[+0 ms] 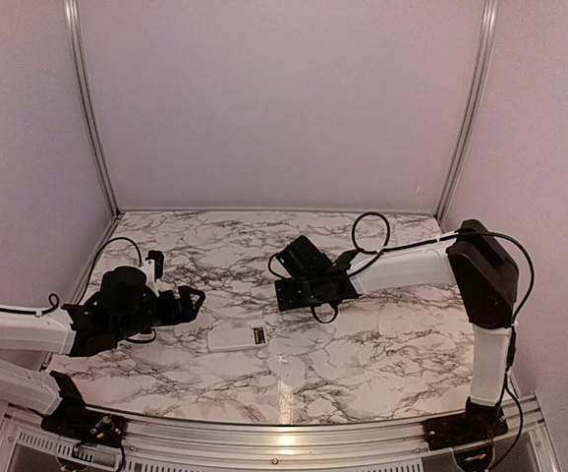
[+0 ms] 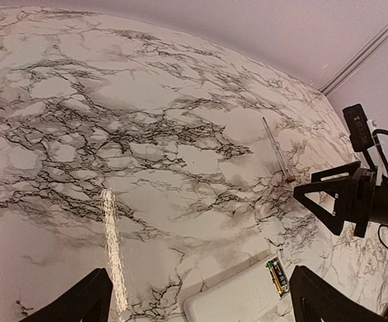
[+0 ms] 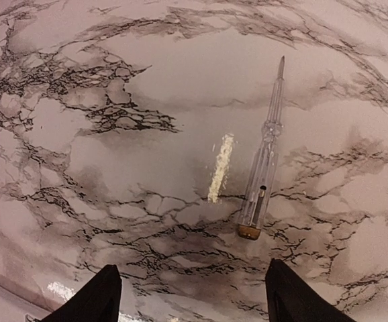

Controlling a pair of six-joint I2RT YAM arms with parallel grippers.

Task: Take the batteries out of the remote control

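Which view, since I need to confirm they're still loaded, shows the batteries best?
Left wrist: the batteries lie close up in the open end of the remote control. Top external shows them only as a small dark patch at the remote's end. Right wrist shows no batteries.

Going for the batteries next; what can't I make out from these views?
Batteries: too small in top view; count unclear in left wrist view.
Remote control: cut off by left wrist view's bottom edge.
Clear rod: hidden under right pincer in top view.
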